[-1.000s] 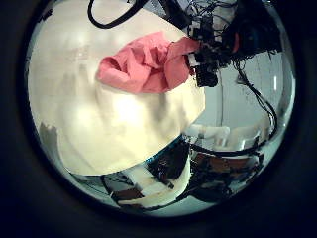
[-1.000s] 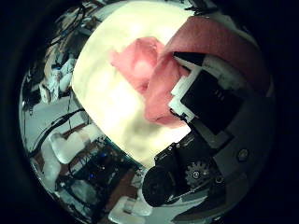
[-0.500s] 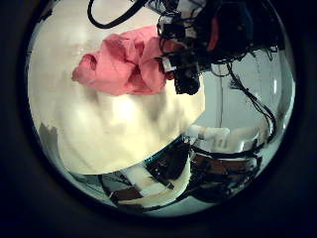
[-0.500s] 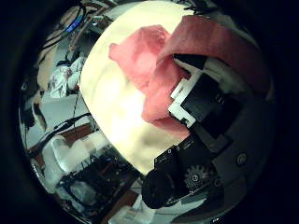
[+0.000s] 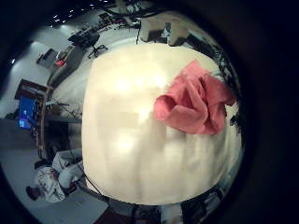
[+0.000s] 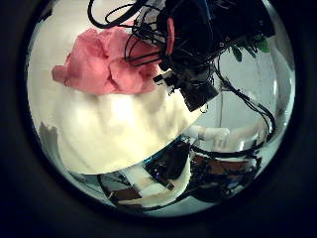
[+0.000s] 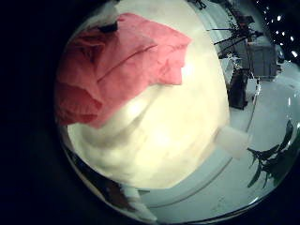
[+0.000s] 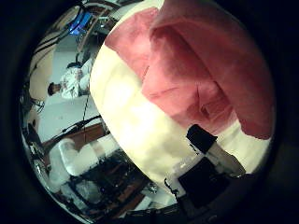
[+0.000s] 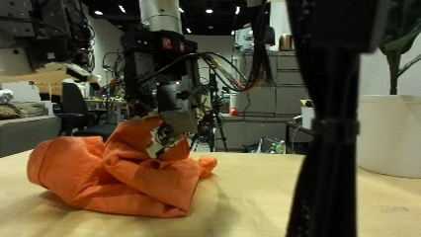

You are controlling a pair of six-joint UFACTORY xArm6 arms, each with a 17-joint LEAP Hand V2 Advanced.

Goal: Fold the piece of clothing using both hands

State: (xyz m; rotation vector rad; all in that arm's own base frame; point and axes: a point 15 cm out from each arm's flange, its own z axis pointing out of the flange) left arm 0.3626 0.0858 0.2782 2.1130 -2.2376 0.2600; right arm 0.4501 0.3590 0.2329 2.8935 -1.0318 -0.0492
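One orange piece of clothing lies crumpled on one table, under one hand.

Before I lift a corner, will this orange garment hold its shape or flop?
Likely floppy: the garment lies in soft crumpled folds on the table. Probably light, being thin, and it may bunch rather than slide if pushed.

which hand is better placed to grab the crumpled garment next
Probably the right. The right hand sits against the crumpled orange garment, which fills its palm views. The left hand's palm views show the garment farther off on the table.
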